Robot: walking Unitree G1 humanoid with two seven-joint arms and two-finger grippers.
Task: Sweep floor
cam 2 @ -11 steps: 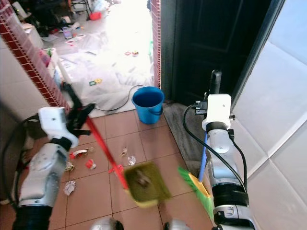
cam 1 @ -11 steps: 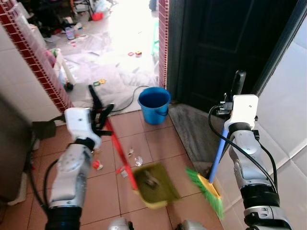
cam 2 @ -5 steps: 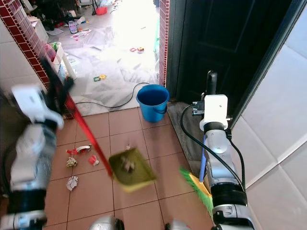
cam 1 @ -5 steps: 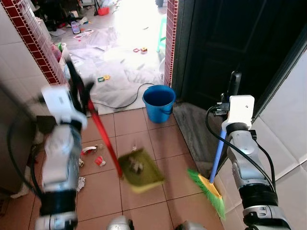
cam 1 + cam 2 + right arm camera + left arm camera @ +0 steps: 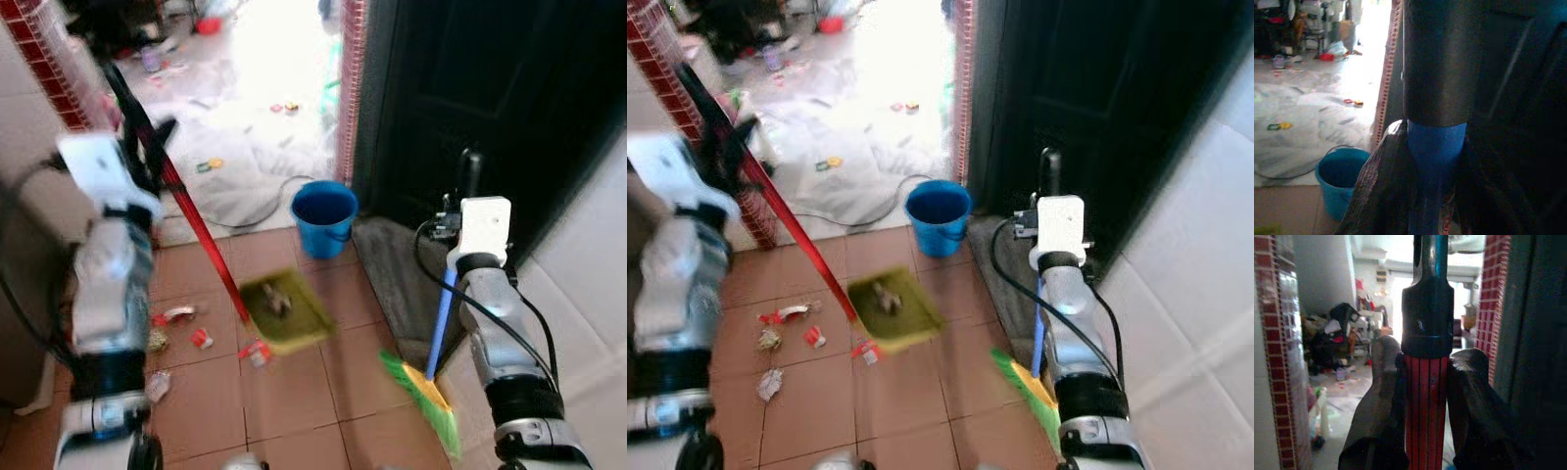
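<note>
Above the tiled floor ahead you have: one dustpan (image 5: 285,310), olive, debris inside, short of the blue bucket (image 5: 323,213). Your left gripper (image 5: 1422,396) is clamped around its red handle (image 5: 196,230). Your right gripper (image 5: 1425,186) is clamped around the blue broom (image 5: 441,333) shaft, green bristles down. Scraps (image 5: 176,318) lie on the floor.

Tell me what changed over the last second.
The left gripper swung the dustpan up and forward toward the bucket, raising its red handle. Nothing was grasped or released. The right gripper still holds the broom by the mat, and the scraps remain on the floor.
</note>
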